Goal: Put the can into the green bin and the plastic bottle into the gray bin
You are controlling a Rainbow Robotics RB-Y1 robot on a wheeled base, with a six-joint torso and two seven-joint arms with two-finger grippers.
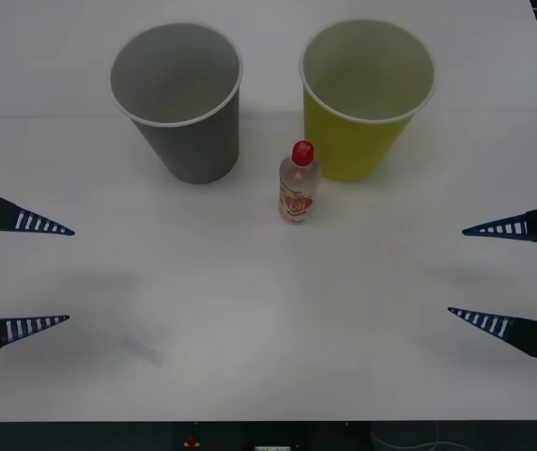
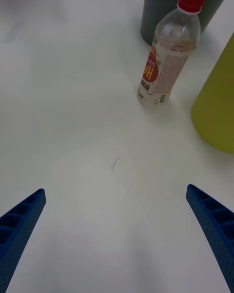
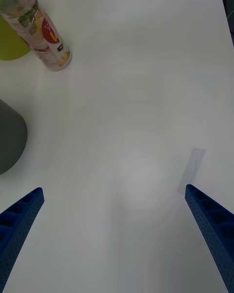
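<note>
Standing upright between the gray bin [image 1: 179, 99] and green bin [image 1: 367, 94], the bottle [image 1: 298, 183] waits about midway between the spread left claw [image 1: 23, 274] and spread right claw [image 1: 498, 274].

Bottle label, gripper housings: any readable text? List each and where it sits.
"RB-Y1": on the right gripper housing at the front view's edge, partly cut off.
Large letters like "HH" on the plastic bottle label's red disc; uncertain.
Label's fine print: too small to read.
Bins: none.

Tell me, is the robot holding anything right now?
No. The left gripper and right gripper are both open, and the plastic bottle stands alone on the table.
</note>
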